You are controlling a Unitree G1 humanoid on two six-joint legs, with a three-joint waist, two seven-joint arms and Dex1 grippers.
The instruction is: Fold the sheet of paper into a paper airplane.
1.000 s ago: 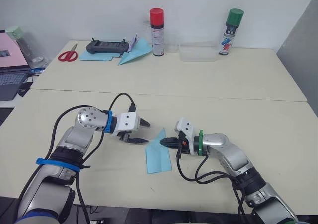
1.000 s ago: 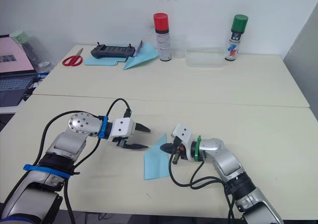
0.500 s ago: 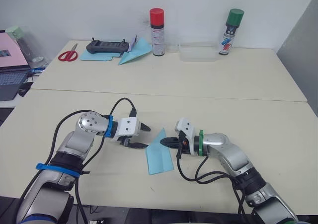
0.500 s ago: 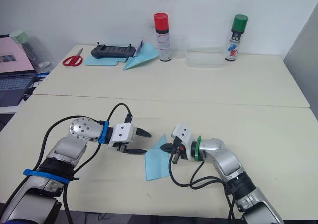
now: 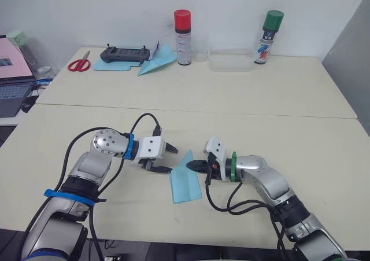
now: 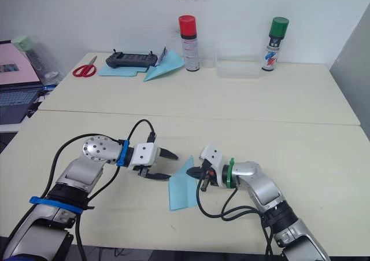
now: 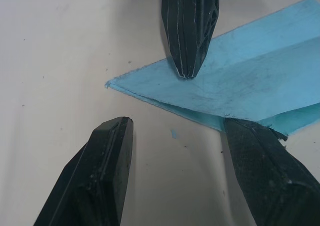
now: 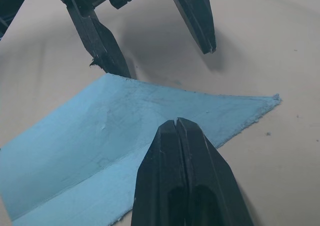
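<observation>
The sheet of paper, already folded into a narrow layered shape with a pointed top, is lying flat on the near surface between the two arms. The fold in hand looks like one along its pointed upper end, judging by where both pincers are meeting.

The right pincer is pressing down on the paper's 3 o'clock edge near the point, its fingers closed together with the tips flat on top of the sheet rather than clamping it. The left pincer is spread open at the 9 o'clock side, its lower fingertip just at the paper's edge.

The next move probably calls for the left pincer to slip a finger under that free edge and lift it over while the right is pinning the sheet.

Compared with a second ago, the left pincer is sitting nearer the paper; the right pincer is where it was, and the sheet's lower end has shifted slightly to the right.
</observation>
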